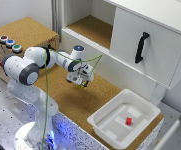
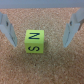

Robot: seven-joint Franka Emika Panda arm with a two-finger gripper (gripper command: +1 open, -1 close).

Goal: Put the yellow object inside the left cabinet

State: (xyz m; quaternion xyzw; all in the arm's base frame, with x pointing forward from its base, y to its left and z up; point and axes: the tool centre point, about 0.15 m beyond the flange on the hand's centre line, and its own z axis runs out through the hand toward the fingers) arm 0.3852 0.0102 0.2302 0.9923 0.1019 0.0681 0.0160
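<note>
In the wrist view the yellow object (image 2: 35, 41) is a small yellow-green cube with the black letters N and S on it. It lies on the cork surface. My gripper (image 2: 39, 44) is open, with one finger (image 2: 7, 29) on each side of the cube and a gap between each finger and it. In the exterior view the gripper (image 1: 81, 80) hangs low over the cork counter, and the cube is mostly hidden beneath it. The left cabinet (image 1: 90, 27), doorless with a cork floor, stands behind the gripper.
A compartment with a white door and black handle (image 1: 141, 47) is at the exterior view's right. A white tub (image 1: 105, 122) in front holds a small red block (image 1: 129, 120). A cork-topped box with coloured buttons (image 1: 10, 42) sits at the exterior view's left.
</note>
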